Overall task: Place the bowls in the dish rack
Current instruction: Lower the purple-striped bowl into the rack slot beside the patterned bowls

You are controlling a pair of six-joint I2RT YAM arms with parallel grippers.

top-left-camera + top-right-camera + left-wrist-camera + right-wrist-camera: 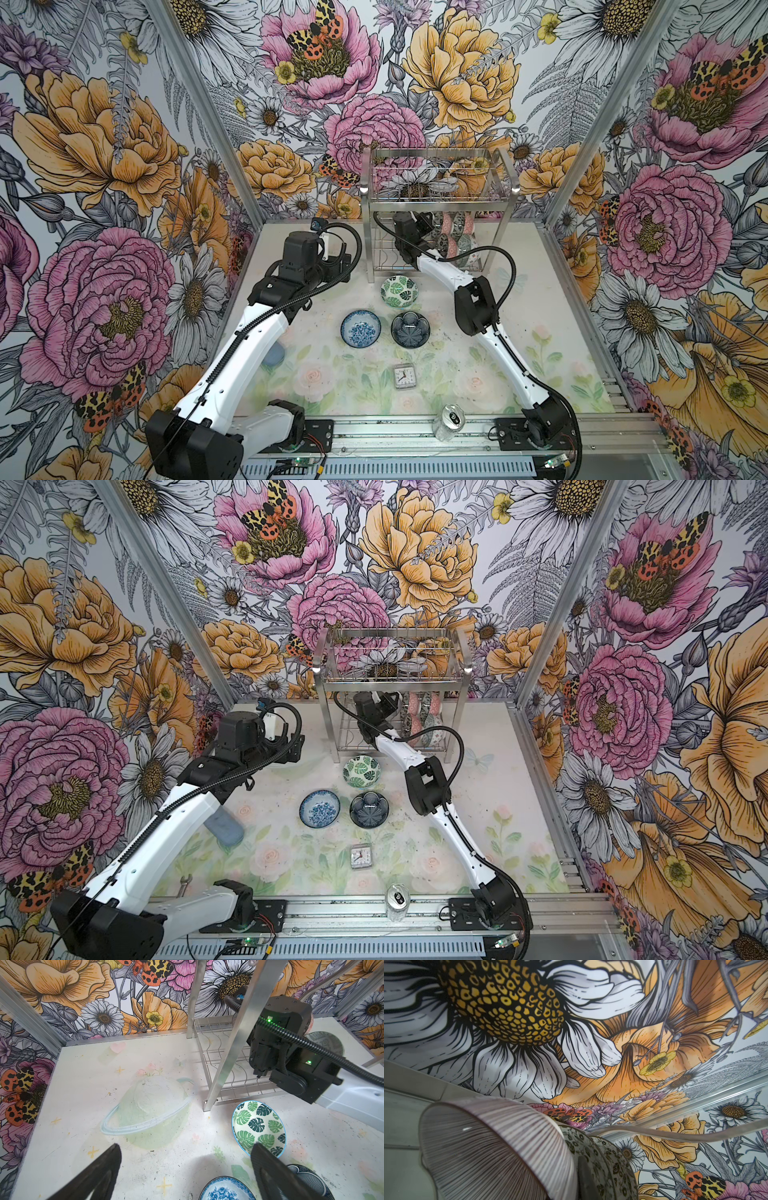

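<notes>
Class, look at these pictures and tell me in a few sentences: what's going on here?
Two robot arms are filling a dish rack. The right hand reaches into the rack's lower tier. It is shut, seemingly on the rim of a black-and-white floral bowl, beside a striped bowl. The left hand hovers open above the table, holding nothing. Three bowls wait in front of the rack: a green leaf bowl, a blue floral bowl and a dark blue bowl.
</notes>
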